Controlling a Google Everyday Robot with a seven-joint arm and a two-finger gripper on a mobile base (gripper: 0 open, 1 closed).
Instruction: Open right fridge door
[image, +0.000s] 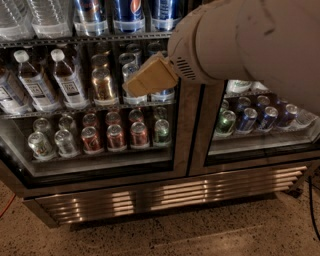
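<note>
Speckled floor (210, 232) below; tool (147, 77), grip state untellable, before cans (116, 136) of left door (182, 132); white arm (250, 45) across right fridge door (260, 131)

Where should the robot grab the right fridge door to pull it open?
On the right fridge door, probably the tall left frame strip, beside the dark seam where both doors meet. No handle shows, and that edge looks like the free one. Come from the front, hooking in from the left. The gripper hangs in front of the left door.
</note>
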